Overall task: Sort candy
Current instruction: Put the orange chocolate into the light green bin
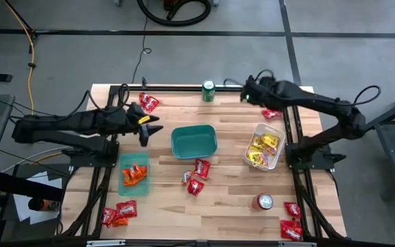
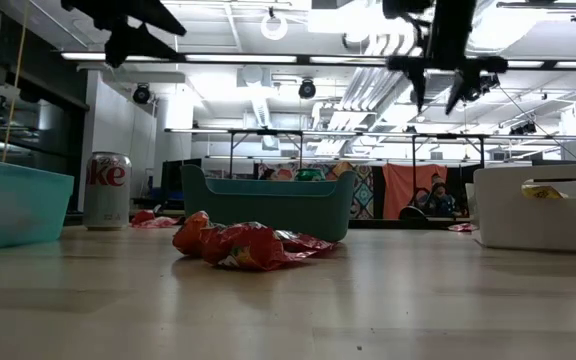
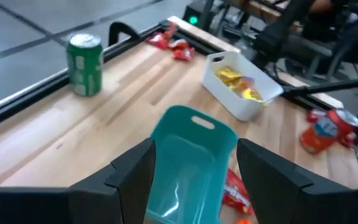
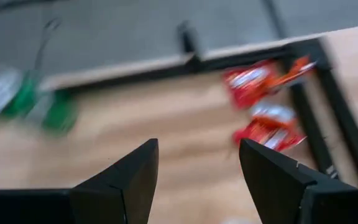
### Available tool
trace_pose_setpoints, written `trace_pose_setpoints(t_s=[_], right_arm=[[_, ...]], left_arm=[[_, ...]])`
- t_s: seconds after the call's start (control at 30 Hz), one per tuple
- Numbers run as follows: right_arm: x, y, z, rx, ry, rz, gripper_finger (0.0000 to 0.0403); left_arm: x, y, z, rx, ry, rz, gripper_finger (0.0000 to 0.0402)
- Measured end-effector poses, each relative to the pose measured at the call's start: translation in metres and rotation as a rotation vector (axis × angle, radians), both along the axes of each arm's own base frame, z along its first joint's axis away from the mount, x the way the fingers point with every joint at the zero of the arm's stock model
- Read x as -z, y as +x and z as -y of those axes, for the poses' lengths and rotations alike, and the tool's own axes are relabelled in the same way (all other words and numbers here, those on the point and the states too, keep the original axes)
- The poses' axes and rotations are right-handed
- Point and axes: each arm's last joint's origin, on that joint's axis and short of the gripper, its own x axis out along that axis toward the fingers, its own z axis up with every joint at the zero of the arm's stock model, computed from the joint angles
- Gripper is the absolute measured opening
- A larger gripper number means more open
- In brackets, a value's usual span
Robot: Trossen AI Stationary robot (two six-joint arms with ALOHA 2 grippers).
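Red candy packets lie in loose groups on the wooden table: by the far left (image 1: 148, 103), by the far right (image 1: 271, 114), in the middle (image 1: 199, 175), and at both near corners (image 1: 118, 213), (image 1: 291, 219). A small teal tray (image 1: 124, 184) holds orange candy and a white bin (image 1: 274, 159) holds yellow candy. A larger teal bin (image 1: 193, 140) stands in the middle. My left gripper (image 1: 146, 128) hovers open just left of that bin, with nothing in it (image 3: 194, 149). My right gripper (image 1: 247, 92) hangs open over the far edge near two red packets (image 4: 260, 102), also with nothing in it.
A green can (image 1: 208, 90) stands at the far edge, between the two grippers. A red and silver can (image 1: 265, 201) lies near the front right. Black frame rails run along the table's left, right and far sides. Bare wood lies between the teal bin and the far edge.
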Motion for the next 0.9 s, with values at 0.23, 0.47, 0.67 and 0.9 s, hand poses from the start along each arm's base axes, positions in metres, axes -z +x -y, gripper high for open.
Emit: trace_pose_setpoints(t_s=[0.23,0.47,0.67,0.9], right_arm=[[0.037,-0.035,0.057,0.32,-0.012,0.033,0.022],[0.084,-0.059,0.076,0.414,0.039,0.056,0.022],[0.115,-0.072,0.073,0.593,0.045,0.126,0.022],[0.128,-0.09,0.086,0.844,-0.034,0.289,0.022]], left_arm=[[0.006,0.004,-0.011,-0.077,-0.027,0.03,0.0214],[0.004,0.001,-0.027,-0.241,-0.077,0.077,0.0214],[0.003,0.005,-0.044,-0.311,-0.073,0.113,0.0214],[0.011,0.013,-0.071,-0.231,-0.089,0.077,0.0214]])
